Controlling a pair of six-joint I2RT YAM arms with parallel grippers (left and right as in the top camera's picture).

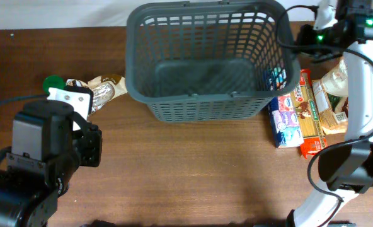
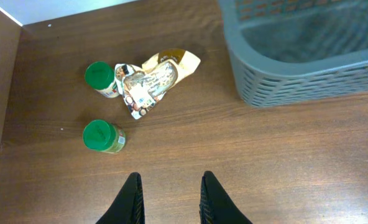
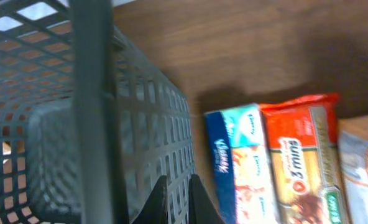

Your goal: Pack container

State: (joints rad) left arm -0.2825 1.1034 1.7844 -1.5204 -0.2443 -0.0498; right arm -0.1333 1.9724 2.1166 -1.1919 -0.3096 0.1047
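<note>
The basket (image 1: 205, 107) sits empty at top centre, so left gripper (image 2: 170, 199) hangs open w/ nothing in it nr the jars (image 2: 100, 135), prob. to pick one; right gripper (image 3: 176, 202) is by the basket wall, shut.

From where I stand, the left arm (image 1: 41, 157) is matte black, boxy housings with a white screwed plate (image 1: 70, 101) and a thin black cable (image 1: 10, 101). The right arm (image 1: 365, 94) has glossy white curved shells, black joints and green lights (image 1: 370, 23) (tiny, bright). The left hand (image 2: 168, 186) and the right hand (image 3: 176, 190) have black tapered fingers.
</note>
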